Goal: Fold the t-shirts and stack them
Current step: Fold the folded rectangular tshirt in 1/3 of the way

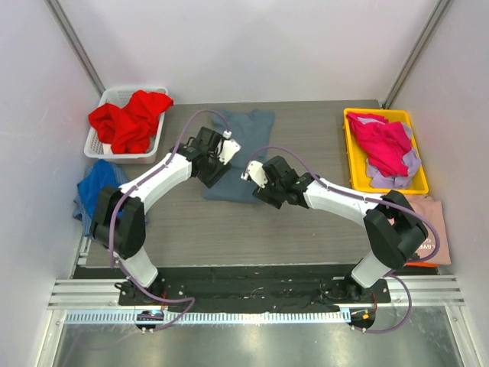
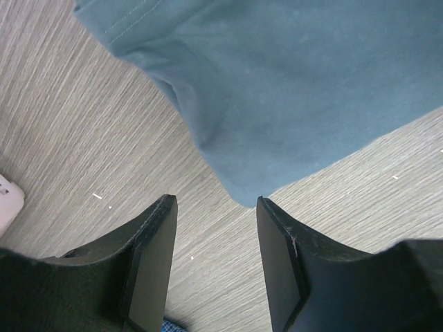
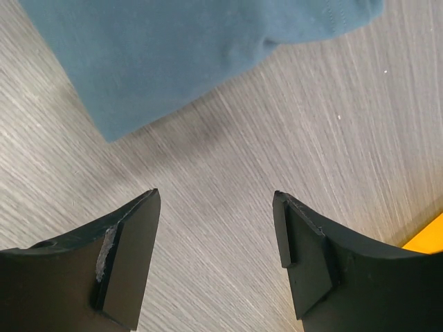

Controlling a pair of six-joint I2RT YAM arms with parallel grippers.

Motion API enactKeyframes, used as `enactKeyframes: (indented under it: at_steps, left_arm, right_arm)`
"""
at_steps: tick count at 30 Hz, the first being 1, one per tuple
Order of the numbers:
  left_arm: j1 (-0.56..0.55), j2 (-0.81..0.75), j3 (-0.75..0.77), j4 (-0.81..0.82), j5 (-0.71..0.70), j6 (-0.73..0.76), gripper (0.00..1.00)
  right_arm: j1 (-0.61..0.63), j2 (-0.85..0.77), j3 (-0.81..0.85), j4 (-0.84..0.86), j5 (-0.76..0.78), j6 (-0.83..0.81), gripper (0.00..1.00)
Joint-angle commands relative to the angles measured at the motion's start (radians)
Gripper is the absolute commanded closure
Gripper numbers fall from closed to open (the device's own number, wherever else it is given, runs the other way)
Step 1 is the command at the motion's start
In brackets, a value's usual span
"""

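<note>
The large slate blue-grey cotton t-shirt [image 1: 243, 149] lies flat on the grey wood-grain table [image 1: 321, 138], between and just beyond our two pincers. In the left wrist view one near corner of the shirt [image 2: 291, 90] sits just ahead of the left pincer [image 2: 214, 207], its tip right beside one finger. The jaws are apart, with bare table and no cloth between them. The right pincer [image 3: 214, 200] is likewise spread wide and holds nothing. The other near corner of the shirt [image 3: 180, 55] lies ahead of it and to one side, clear of both fingers.

We judge that the left pincer is only passing its near corner on its way to the far part of the shirt, while the right waits by the other near corner.

Beyond the left pincer [image 1: 216, 170], on its outer side, a red t-shirt [image 1: 130, 118] is heaped in a white plastic basket [image 1: 114, 95]. A royal blue t-shirt [image 1: 95, 191] lies crumpled behind that arm. On the outer side of the right pincer [image 1: 263, 195], a magenta t-shirt [image 1: 382, 141] fills a yellow plastic tray [image 1: 350, 164]. These appear to be waiting their turn.
</note>
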Motion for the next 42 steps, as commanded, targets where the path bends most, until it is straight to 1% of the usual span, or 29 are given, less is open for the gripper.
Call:
enactKeyframes:
  at_steps: [1, 5, 8, 14, 22, 27, 31, 34, 35, 39, 42]
  left_arm:
    - [0.0, 0.028, 0.089, 0.025, 0.04, -0.001, 0.46]
    - [0.0, 0.155, 0.187, 0.03, 0.068, 0.018, 0.46]
    - [0.001, 0.258, 0.297, 0.025, 0.071, 0.034, 0.48]
    - [0.004, 0.362, 0.363, 0.092, 0.028, 0.07, 0.5]
    - [0.023, 0.525, 0.506, 0.108, -0.032, 0.116, 0.5]
    - [0.029, 0.536, 0.521, 0.157, -0.037, 0.111, 0.5]
    - [0.029, 0.553, 0.531, 0.151, -0.063, 0.113, 0.51]
    - [0.029, 0.507, 0.482, 0.172, -0.06, 0.107, 0.52]
    - [0.027, 0.488, 0.442, 0.185, -0.06, 0.096, 0.52]
    - [0.027, 0.364, 0.374, 0.205, -0.044, 0.074, 0.52]
    - [0.029, 0.31, 0.336, 0.202, -0.052, 0.064, 0.52]
  right_arm:
    - [0.001, -0.014, 0.043, 0.064, 0.018, 0.008, 0.27]
    - [0.0, 0.008, 0.068, 0.076, 0.032, 0.009, 0.28]
    - [0.0, 0.008, 0.074, 0.076, 0.027, 0.014, 0.28]
    - [0.001, -0.015, 0.048, 0.073, 0.033, 0.011, 0.29]
    - [0.001, -0.055, 0.003, 0.065, 0.028, 0.02, 0.3]
    - [0.001, -0.066, -0.026, 0.065, 0.032, 0.026, 0.31]
    - [0.001, -0.069, -0.041, 0.071, 0.036, 0.032, 0.31]
    - [0.003, -0.076, -0.04, 0.075, 0.035, 0.032, 0.31]
    - [0.003, -0.075, -0.04, 0.075, 0.041, 0.028, 0.31]
    - [0.007, -0.073, -0.028, 0.075, 0.045, 0.023, 0.31]
    - [0.014, -0.075, -0.02, 0.075, 0.051, 0.025, 0.31]
